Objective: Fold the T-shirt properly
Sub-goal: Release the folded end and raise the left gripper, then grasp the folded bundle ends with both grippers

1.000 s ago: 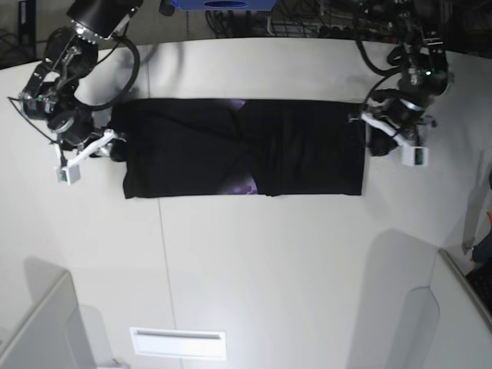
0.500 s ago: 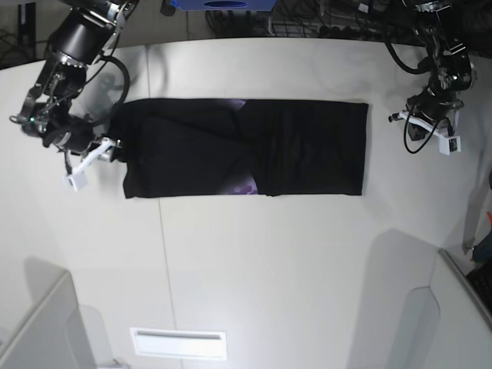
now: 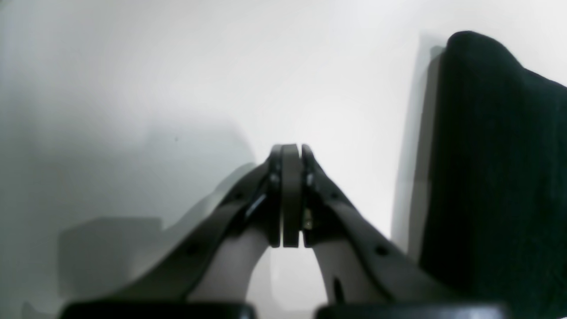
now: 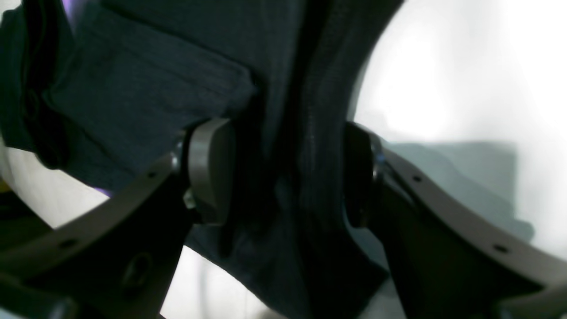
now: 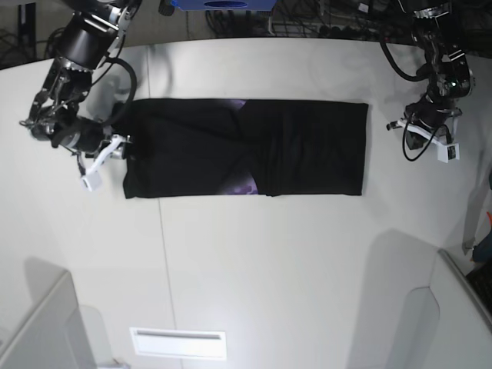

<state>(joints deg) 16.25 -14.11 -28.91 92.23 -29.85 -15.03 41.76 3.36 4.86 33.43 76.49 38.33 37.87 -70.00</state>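
Note:
The black T-shirt (image 5: 244,147) lies flat on the white table as a long folded band, with a bit of purple print (image 5: 246,185) at its front edge. My right gripper (image 5: 119,150) is at the band's left end. In the right wrist view it (image 4: 285,173) stands open, and the T-shirt's bunched edge (image 4: 283,110) runs between its two pads (image 4: 212,168). My left gripper (image 5: 409,132) hovers a little off the band's right end. In the left wrist view it (image 3: 290,150) is shut on nothing, with the T-shirt's edge (image 3: 496,177) to its right.
A white slotted plate (image 5: 178,343) is set into the table (image 5: 269,269) near the front. Grey panels rise at the front left (image 5: 38,330) and front right (image 5: 461,307). A blue object (image 5: 223,4) and cables sit beyond the far edge.
My left gripper has let go of the T-shirt's right end, shut, and pulled away to the right. My right gripper has shifted onto the T-shirt's left edge.

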